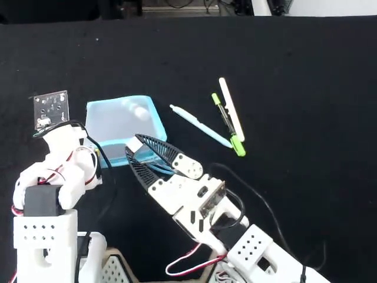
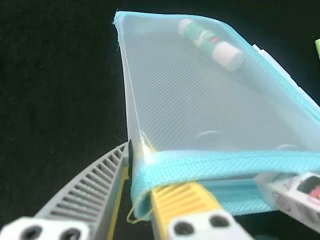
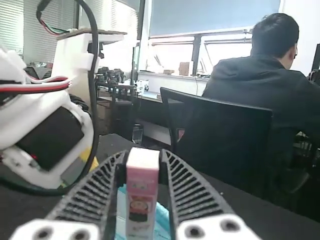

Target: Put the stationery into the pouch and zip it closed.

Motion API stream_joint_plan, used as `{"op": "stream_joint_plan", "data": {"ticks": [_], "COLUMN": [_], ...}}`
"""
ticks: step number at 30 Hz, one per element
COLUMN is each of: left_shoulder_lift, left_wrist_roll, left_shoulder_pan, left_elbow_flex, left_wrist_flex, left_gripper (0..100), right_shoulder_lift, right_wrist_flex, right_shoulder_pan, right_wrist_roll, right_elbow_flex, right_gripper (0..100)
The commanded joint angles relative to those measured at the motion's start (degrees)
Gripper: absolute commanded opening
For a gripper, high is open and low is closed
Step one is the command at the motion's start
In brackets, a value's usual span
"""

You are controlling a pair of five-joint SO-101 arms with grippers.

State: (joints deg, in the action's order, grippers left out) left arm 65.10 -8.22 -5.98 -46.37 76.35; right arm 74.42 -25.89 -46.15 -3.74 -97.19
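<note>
While our left gripper (image 2: 142, 170) clamps the pouch (image 2: 200, 100) edge, our right gripper (image 3: 142, 167) clamps a pink-white block (image 3: 141, 187). Pens (image 1: 200, 125) lie right.

your table (image 1: 306, 53) was black. the pouch (image 2: 200, 100) was see-through, finely ribbed mesh with turquoise edging, and the glue stick (image 2: 210, 42) was white with a green label. your left gripper (image 2: 139, 150) had one grey ribbed finger and one yellow. your right gripper (image 3: 142, 157) was black and ribbed, its eraser (image 3: 141, 195) white on top and pink below. you also had a pale blue pen (image 1: 200, 126), a lime green and black highlighter (image 1: 228, 125) and a white pen (image 1: 231, 109).
</note>
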Motion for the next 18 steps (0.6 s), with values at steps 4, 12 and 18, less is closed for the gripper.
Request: {"op": "stream_joint_plan", "data": {"ticks": [4, 12, 18], "left_shoulder_lift": [0.53, 0.44, 0.44], "left_wrist_roll": [0.09, 0.09, 0.09], "left_shoulder_pan": [0.31, 0.31, 0.31], "left_elbow_flex": [3.47, 3.47, 3.47], "left_wrist_flex": [-0.88, -0.88, -0.88], "left_gripper": [3, 3, 3], "right_shoulder_lift": [0.75, 1.27, 1.36], "right_wrist_flex": [6.07, 13.19, 19.25], "right_shoulder_pan": [-2.99, -3.16, -3.25], "right_wrist_roll": [-0.18, -0.18, -0.09], "right_elbow_flex": [0.48, 3.21, 6.64], "right_gripper": [1.3, 9.5, 19.5]}}
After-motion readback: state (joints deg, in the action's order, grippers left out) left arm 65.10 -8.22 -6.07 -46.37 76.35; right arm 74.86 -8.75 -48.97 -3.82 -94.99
